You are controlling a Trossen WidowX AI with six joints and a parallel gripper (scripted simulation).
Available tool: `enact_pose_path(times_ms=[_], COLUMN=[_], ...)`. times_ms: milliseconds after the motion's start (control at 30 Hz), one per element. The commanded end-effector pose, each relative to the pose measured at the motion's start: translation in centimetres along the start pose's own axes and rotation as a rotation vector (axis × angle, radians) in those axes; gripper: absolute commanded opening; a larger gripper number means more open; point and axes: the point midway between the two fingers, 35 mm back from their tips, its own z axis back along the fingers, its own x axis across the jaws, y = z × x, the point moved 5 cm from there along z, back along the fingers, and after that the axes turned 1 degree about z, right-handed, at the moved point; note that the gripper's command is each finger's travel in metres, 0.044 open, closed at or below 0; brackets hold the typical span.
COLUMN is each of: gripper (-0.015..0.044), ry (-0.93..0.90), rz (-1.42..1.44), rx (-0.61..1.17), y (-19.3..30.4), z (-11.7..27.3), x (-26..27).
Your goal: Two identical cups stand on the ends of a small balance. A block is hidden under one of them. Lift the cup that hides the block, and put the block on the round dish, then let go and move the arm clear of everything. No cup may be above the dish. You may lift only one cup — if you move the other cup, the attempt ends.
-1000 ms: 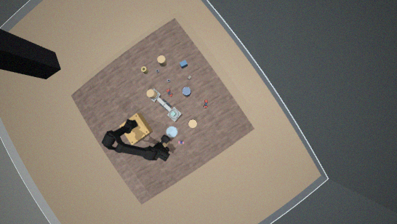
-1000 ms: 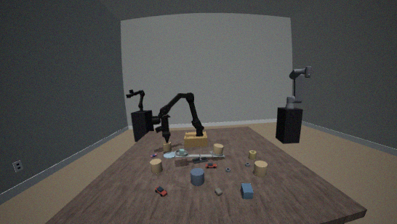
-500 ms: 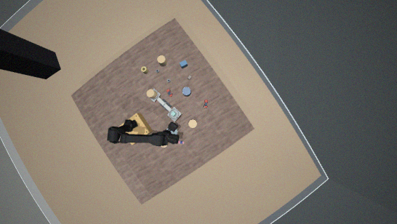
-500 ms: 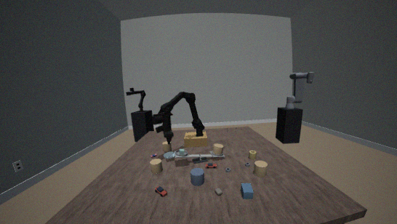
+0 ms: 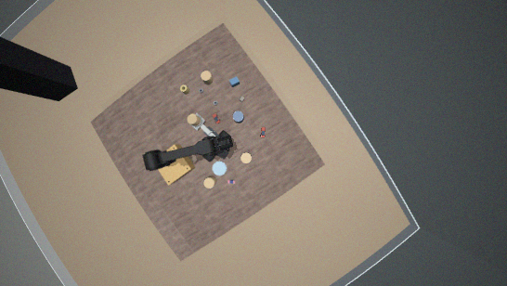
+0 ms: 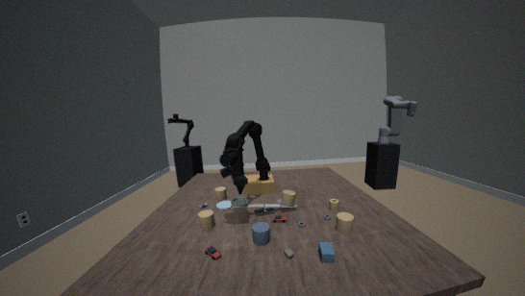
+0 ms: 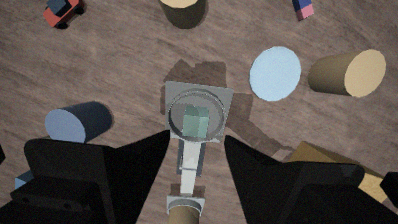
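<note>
The balance [image 5: 207,130] [image 6: 270,206] [image 7: 191,156] has one bare end, where a green block [image 7: 195,121] sits uncovered in the round recess of the pan. A tan cup [image 5: 193,119] [image 6: 288,197] [image 7: 184,216] stands on its other end. Another tan cup [image 5: 209,183] [image 6: 220,193] [image 7: 365,73] stands on the table beside the pale blue round dish [image 5: 219,168] [image 6: 224,205] [image 7: 275,73]; nothing is on the dish. My gripper [image 6: 240,190] [image 7: 197,137] is open and empty, pointing down above the block's pan, with the fingers either side of the beam in the wrist view.
A tan cylinder [image 5: 246,158] [image 6: 207,220] [image 7: 185,14] and a blue cylinder [image 5: 238,116] [image 6: 261,234] [image 7: 65,125] stand near the balance. Red toy cars [image 5: 263,133] [image 6: 279,218], a blue box [image 5: 234,82] [image 6: 327,253] and a yellow ring-shaped piece [image 5: 184,88] [image 6: 334,205] lie farther off.
</note>
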Motion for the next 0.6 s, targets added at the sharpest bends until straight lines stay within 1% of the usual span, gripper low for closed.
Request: enact_pose_path(times_ms=[0, 67, 267, 567], gripper=[0.0260, 0.0260, 0.0260, 0.0260], ry=[0.003, 0.003, 0.003, 0.003], rz=[-0.014, -0.014, -0.014, -0.014], rx=[0.001, 0.001, 0.001, 0.001], y=[0.1, 0.1, 0.1, 0.0], z=[-0.5, -1.4, -1.6, -3.0], x=[0.3, 0.3, 0.3, 0.3])
